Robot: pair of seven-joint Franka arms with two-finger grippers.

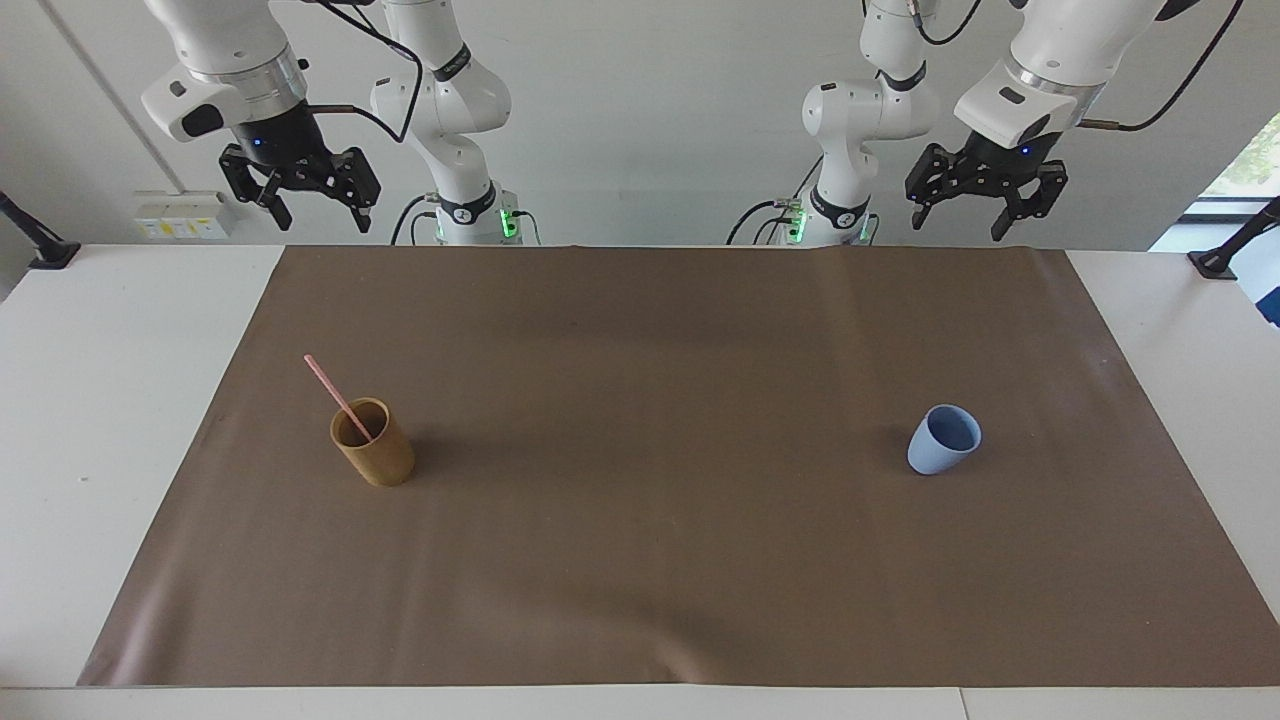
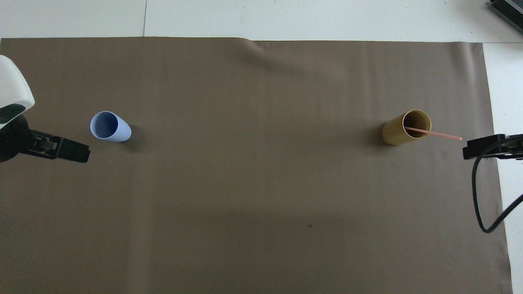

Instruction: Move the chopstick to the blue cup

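Note:
The pale pink chopstick (image 1: 338,398) stands slanted in the tan wooden cup (image 1: 373,443) toward the right arm's end of the mat. Its top leans out over the rim toward that end, as the overhead view (image 2: 434,133) also shows. The blue cup (image 1: 944,440) stands empty toward the left arm's end, and it shows in the overhead view (image 2: 109,126) too. My right gripper (image 1: 320,215) is open and empty, high over its own end of the mat. My left gripper (image 1: 958,222) is open and empty, high over its own end.
A brown mat (image 1: 660,560) covers most of the white table (image 1: 100,400). The tan wooden cup also shows in the overhead view (image 2: 398,132). A black cable (image 2: 484,204) hangs from the right arm over the mat's end.

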